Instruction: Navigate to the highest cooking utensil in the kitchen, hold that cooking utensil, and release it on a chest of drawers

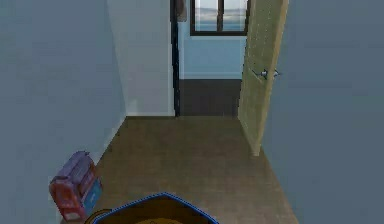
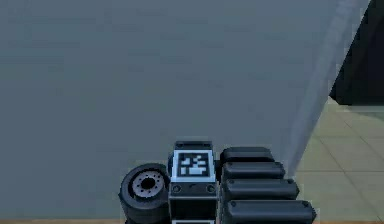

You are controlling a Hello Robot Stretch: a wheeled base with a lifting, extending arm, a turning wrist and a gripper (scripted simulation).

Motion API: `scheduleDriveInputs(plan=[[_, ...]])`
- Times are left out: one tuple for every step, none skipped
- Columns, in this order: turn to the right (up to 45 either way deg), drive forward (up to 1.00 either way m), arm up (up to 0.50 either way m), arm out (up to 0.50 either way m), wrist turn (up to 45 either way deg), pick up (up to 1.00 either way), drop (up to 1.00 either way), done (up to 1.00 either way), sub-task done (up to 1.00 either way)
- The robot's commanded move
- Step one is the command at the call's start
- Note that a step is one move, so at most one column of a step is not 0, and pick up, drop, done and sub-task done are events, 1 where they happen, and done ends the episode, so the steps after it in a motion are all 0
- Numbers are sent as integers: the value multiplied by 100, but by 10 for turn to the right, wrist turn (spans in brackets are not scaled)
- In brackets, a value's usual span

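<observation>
**Claw [image 2: 146,190] Set Low Before a Grey Wall [image 2: 150,70]**

Claw is seen as a dark round body just left of a marked white square [image 2: 192,166]. Its far end cannot be made out, so its state and whether anything is held cannot be told. An open door [image 1: 262,70] is seen ahead. Left of the door and beyond it, a dark-framed window [image 1: 218,15] is set. Well apart from the door, nearer and to its left, a red and blue bag-like thing [image 1: 75,183] is laid on the brown floor [image 1: 190,150].

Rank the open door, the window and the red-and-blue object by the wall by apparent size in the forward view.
1. door
2. red-and-blue object, though nearness to the camera enlarges it
3. window, seen far off through the doorway
</observation>
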Motion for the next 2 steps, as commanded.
scheduleDriveInputs(plan=[[0, 100, 0, 0, 0, 0, 0, 0, 0], [0, 40, 0, 0, 0, 0, 0, 0, 0]])
